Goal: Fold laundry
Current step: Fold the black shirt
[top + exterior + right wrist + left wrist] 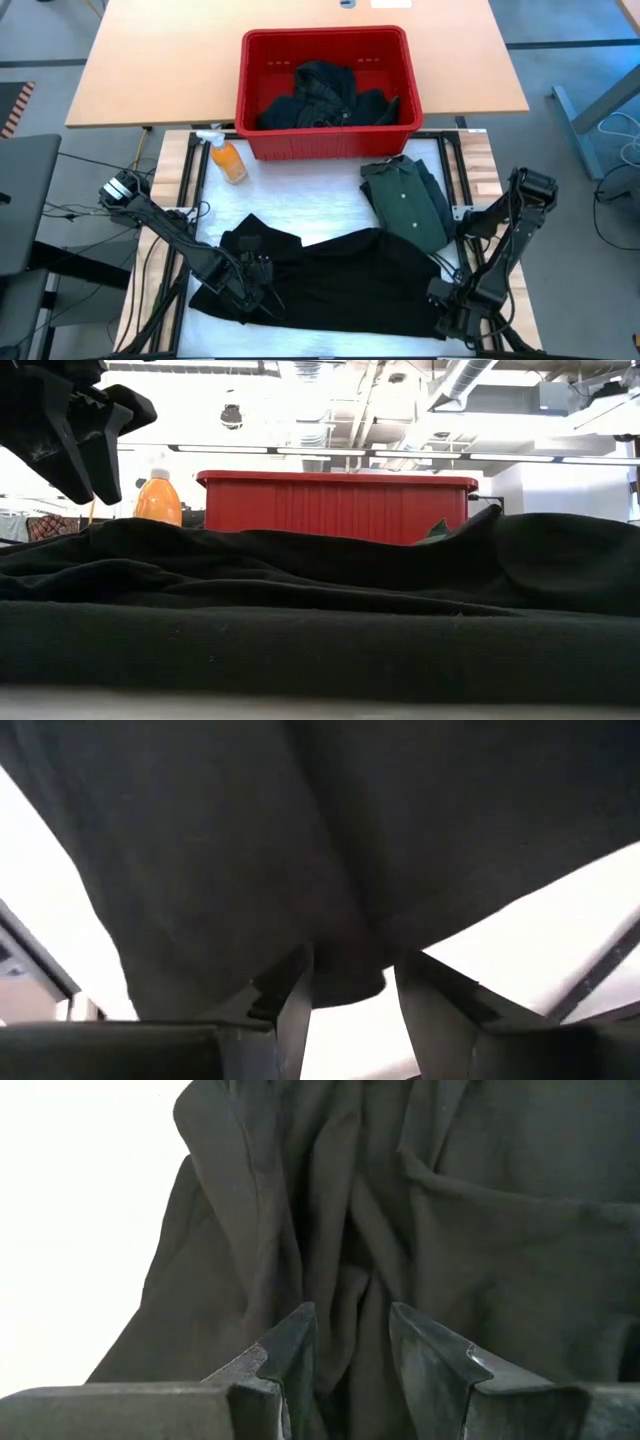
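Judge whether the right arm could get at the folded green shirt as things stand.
Probably yes: the green shirt lies uncovered just ahead of the right tool, nothing between them. And that tool stands open at the black cloth's edge, so it needn't let go first.

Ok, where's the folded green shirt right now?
In the high view the green shirt lies on the table's right side, just in front of the red basket and touching the far edge of the spread black garment.

**Soft cloth, hard plastic**

Black garment (340, 275): matt, soft cloth, creased. Green shirt (405, 205): smooth matt fabric. Basket (325, 140): ribbed red plastic, slight sheen. Bottle (228, 160): glossy orange plastic. Far table (150, 80): smooth pale wood.
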`<move>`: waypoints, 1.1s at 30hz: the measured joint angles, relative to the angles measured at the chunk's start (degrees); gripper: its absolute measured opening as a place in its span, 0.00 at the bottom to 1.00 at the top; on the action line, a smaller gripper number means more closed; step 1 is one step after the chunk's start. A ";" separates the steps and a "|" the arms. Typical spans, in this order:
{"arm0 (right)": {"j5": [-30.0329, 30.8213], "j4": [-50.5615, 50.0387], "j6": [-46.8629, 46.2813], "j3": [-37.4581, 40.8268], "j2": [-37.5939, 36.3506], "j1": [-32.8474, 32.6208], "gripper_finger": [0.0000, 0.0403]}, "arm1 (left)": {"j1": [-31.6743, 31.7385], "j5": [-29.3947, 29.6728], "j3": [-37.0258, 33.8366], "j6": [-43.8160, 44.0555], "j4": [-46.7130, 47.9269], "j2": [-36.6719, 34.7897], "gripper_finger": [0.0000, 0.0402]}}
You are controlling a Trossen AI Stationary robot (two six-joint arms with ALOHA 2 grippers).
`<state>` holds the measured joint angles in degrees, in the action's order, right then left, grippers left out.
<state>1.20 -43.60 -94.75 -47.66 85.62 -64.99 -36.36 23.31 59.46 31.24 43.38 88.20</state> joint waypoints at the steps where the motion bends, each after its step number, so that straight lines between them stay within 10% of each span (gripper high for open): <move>1: -0.01 0.20 0.13 0.23 -0.02 0.00 0.42 | 0.00 -0.01 0.00 -0.03 0.00 0.00 0.30; 6: -0.62 1.10 2.63 0.22 -0.13 0.22 0.35 | 0.09 0.03 0.00 -0.69 0.10 0.00 0.30; 12: -3.02 5.29 8.65 0.22 -0.14 1.10 0.05 | 0.09 0.03 0.00 -0.67 0.17 0.00 0.30; 18: -4.42 2.09 10.67 -2.72 -0.15 3.04 0.04 | 0.09 0.03 0.00 -0.73 0.20 0.00 0.30; 28: -4.98 -31.04 7.77 -13.60 -0.20 3.74 0.03 | 0.09 0.03 0.00 -0.27 0.28 0.00 0.30; 33: -5.77 -25.29 8.06 -12.86 -0.13 4.72 0.04 | 0.09 0.16 0.00 -0.07 0.24 0.00 0.30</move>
<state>-4.57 -68.89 -86.70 -60.52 85.49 -60.27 -36.27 23.47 59.46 31.16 43.62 88.20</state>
